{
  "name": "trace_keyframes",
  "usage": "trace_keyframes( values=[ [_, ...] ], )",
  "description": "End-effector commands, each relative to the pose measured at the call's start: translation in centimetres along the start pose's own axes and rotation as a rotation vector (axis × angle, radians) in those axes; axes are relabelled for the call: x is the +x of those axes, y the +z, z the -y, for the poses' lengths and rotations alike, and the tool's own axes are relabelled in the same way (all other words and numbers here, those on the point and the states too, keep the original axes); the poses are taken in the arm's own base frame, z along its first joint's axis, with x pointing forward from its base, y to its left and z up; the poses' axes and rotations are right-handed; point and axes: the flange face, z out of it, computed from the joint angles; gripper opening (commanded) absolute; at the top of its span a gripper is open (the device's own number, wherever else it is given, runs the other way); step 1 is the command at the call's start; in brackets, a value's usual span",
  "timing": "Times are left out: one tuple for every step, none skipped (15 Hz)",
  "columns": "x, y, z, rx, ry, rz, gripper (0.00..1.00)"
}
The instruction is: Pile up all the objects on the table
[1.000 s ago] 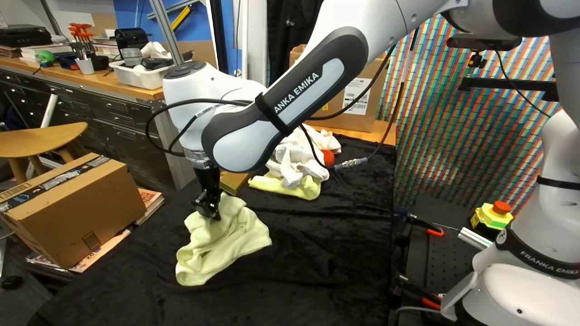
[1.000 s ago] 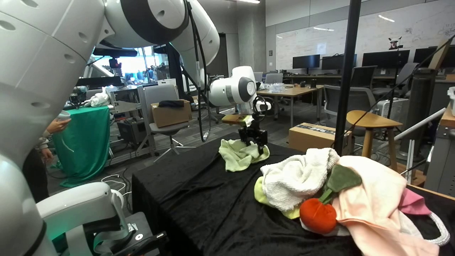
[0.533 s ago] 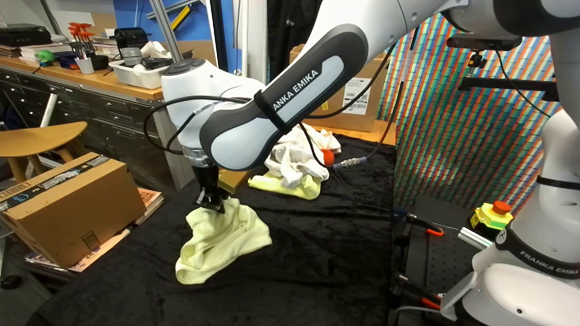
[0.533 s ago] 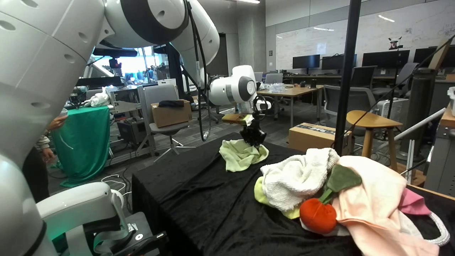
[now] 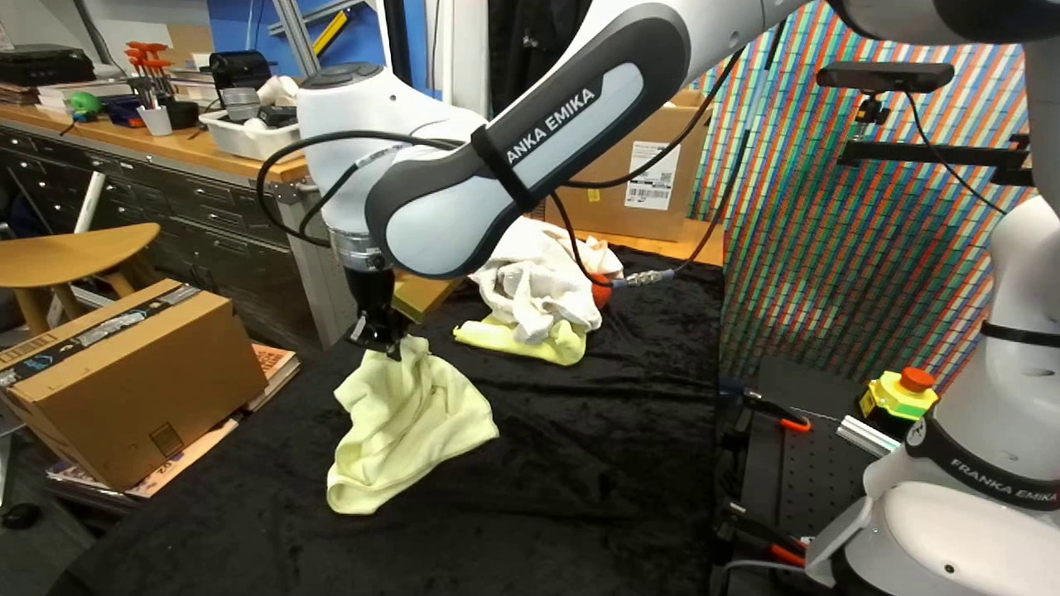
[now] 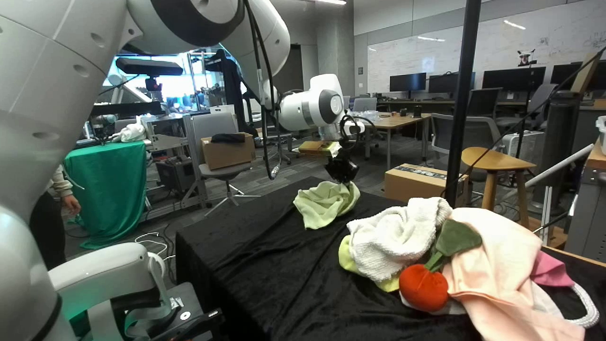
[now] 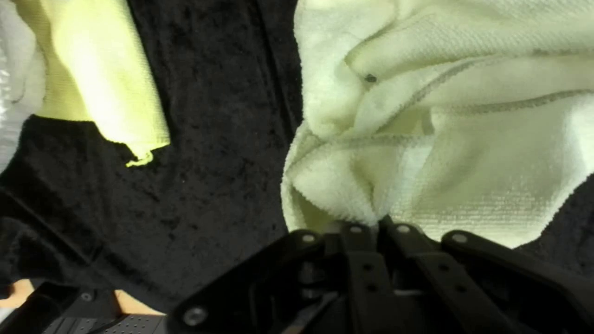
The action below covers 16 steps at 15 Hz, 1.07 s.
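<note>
One black-draped surface (image 5: 596, 463) bears a heap of cloths (image 6: 397, 232). Apart from these, the pale yellow-green terry cloth (image 5: 410, 426) is now part-raised, lower folds on the surface. The claw (image 7: 379, 226) has risen, clamped on an upper fold; grip depth cannot be judged. Transfer appears begun.

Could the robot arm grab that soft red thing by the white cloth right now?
Probably not yet: its fingers are closed on the pale green cloth. The red thing itself looks uncovered, so once emptied they might manage.
</note>
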Motion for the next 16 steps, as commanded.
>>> trace_keyframes(
  values=[
    [-0.8,-3.5,-2.3,-0.007,0.057,-0.084,0.04],
    [-1.0,-4.3,-3.1,-0.013,0.075,-0.103,0.04],
    [-1.4,-5.3,-4.0,-0.018,0.099,-0.125,0.04],
    [-1.8,-5.9,-4.9,-0.024,0.123,-0.146,0.04],
    [-2.3,-6.6,-6.0,-0.031,0.152,-0.169,0.04],
    [-2.7,-7.4,-7.0,-0.040,0.177,-0.191,0.04],
    [-3.3,-8.3,-8.1,-0.051,0.205,-0.213,0.04],
    [-3.8,-8.9,-9.1,-0.064,0.233,-0.237,0.04],
    [-4.4,-9.8,-10.2,-0.076,0.262,-0.256,0.04],
    [-5.2,-10.7,-11.5,-0.088,0.295,-0.276,0.04],
    [-5.8,-11.4,-12.5,-0.100,0.323,-0.295,0.04],
    [-6.6,-12.4,-13.7,-0.114,0.354,-0.316,0.04],
    [-7.2,-13.2,-14.8,-0.128,0.385,-0.333,0.04],
    [-7.8,-14.0,-15.9,-0.145,0.415,-0.351,0.04],
    [-8.5,-14.9,-17.2,-0.161,0.446,-0.366,0.04],
    [-9.1,-15.5,-18.3,-0.172,0.473,-0.378,0.04]
  ],
)
